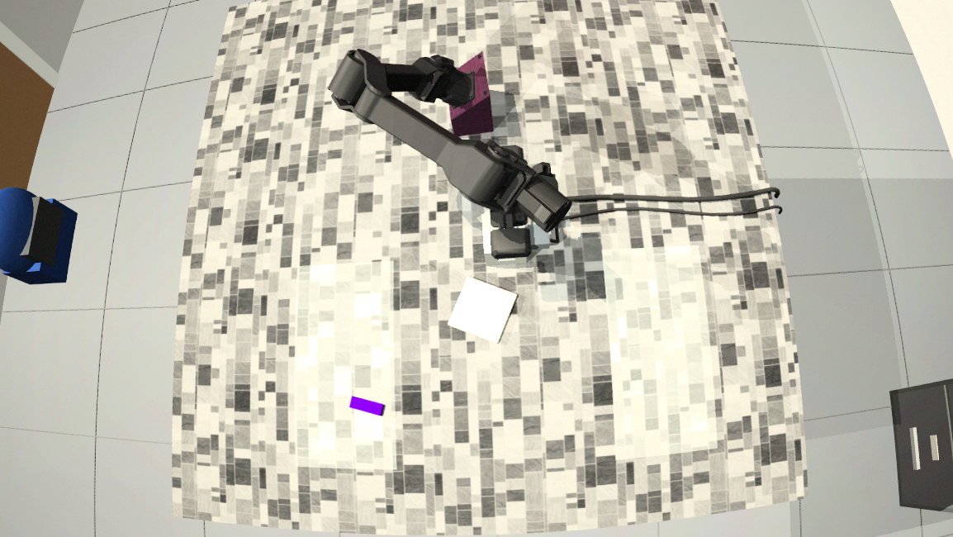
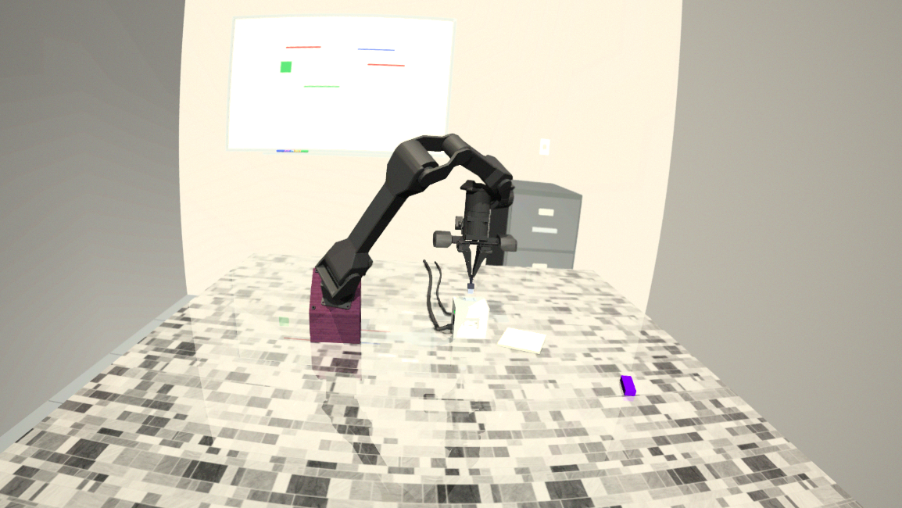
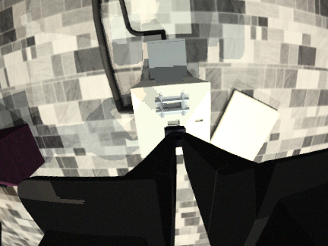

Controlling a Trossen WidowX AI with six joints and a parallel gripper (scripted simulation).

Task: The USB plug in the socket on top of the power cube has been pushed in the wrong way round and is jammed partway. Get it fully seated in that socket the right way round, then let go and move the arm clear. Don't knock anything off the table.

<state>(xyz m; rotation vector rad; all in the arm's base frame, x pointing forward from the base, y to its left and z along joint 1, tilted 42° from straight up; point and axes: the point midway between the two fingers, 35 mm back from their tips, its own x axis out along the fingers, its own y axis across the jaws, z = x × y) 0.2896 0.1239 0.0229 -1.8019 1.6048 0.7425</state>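
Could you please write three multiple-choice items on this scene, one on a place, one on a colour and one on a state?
1. Where does the white card lie?
A. flat on the table beside the power cube
B. on top of the cube
C. on the floor

2. What colour is the small block lying apart from the others?
A. green
B. purple
C. orange

3. How does the tool stand?
A. wide open
B. shut on nothing
C. shut on the USB plug above the cube

Key: 1 A, the exterior view shows it flat next to the cube; 2 B, purple in both room views; 3 C, the fingers meet on the plug.
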